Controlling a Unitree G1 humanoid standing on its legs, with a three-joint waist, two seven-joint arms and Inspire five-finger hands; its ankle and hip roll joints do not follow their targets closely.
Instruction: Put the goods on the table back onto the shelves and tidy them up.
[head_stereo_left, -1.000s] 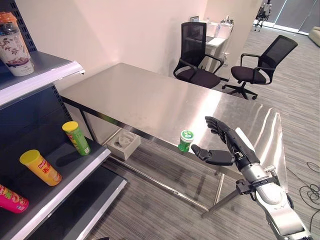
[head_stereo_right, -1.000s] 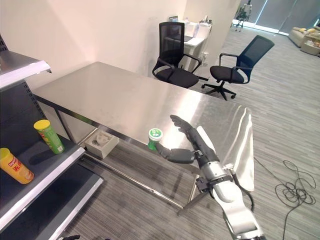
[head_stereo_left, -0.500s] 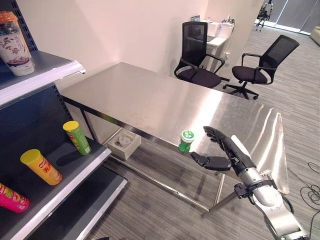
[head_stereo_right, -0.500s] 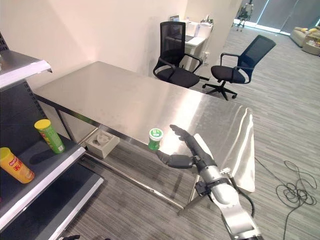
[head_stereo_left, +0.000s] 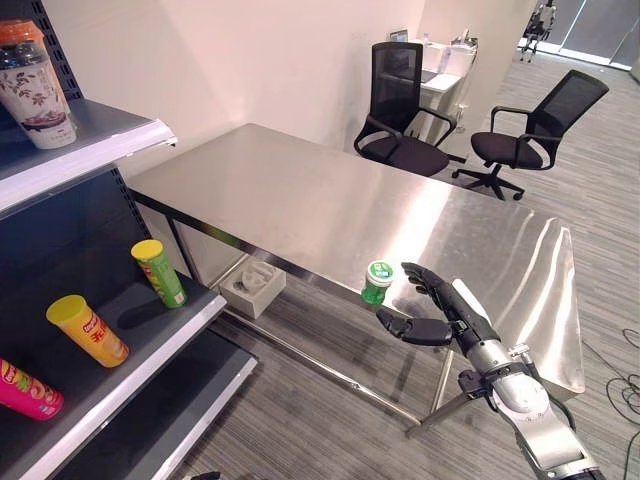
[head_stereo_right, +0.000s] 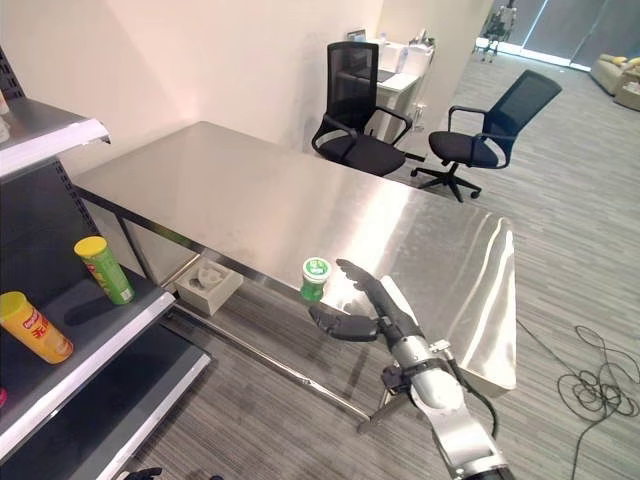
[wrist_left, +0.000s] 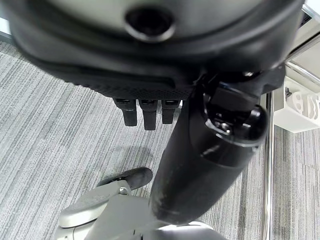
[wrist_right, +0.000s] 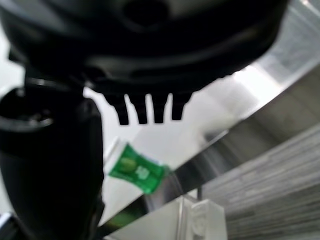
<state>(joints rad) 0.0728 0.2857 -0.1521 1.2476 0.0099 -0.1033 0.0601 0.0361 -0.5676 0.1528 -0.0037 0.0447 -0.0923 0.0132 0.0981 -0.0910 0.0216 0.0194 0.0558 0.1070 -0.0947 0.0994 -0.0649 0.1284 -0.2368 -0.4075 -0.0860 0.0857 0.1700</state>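
Left eye view: green cup (head_stereo_left: 377, 282) stands beside spread right hand (head_stereo_left: 440, 308).

You have a steel table (head_stereo_left: 300, 200) carrying one green cup (head_stereo_left: 376, 283), upright at its near edge. On your left stands the shelf unit (head_stereo_left: 95, 135): a tall printed cup (head_stereo_left: 35, 85) on top; a green can (head_stereo_left: 159, 274), yellow can (head_stereo_left: 86, 331) and pink can (head_stereo_left: 28, 391) stand lower down.
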